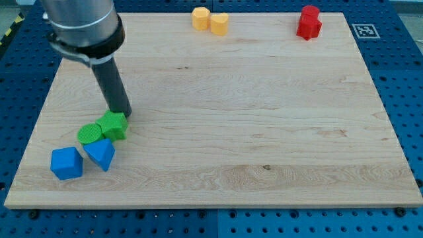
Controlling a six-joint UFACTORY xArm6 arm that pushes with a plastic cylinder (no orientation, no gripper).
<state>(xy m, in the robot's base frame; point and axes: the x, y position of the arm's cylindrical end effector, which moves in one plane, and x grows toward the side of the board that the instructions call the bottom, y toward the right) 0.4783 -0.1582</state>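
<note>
At the view's left, our rod comes down from the arm and my tip sits at the upper right edge of the green star-shaped block, touching it or just about. We have no claw here, only the rod, so nothing is held. A green round block touches the star's left side. Just below, a blue wedge-like block and a blue cube sit close together. Far off at the board's top edge: two yellow blocks touching, and two red blocks further right
</note>
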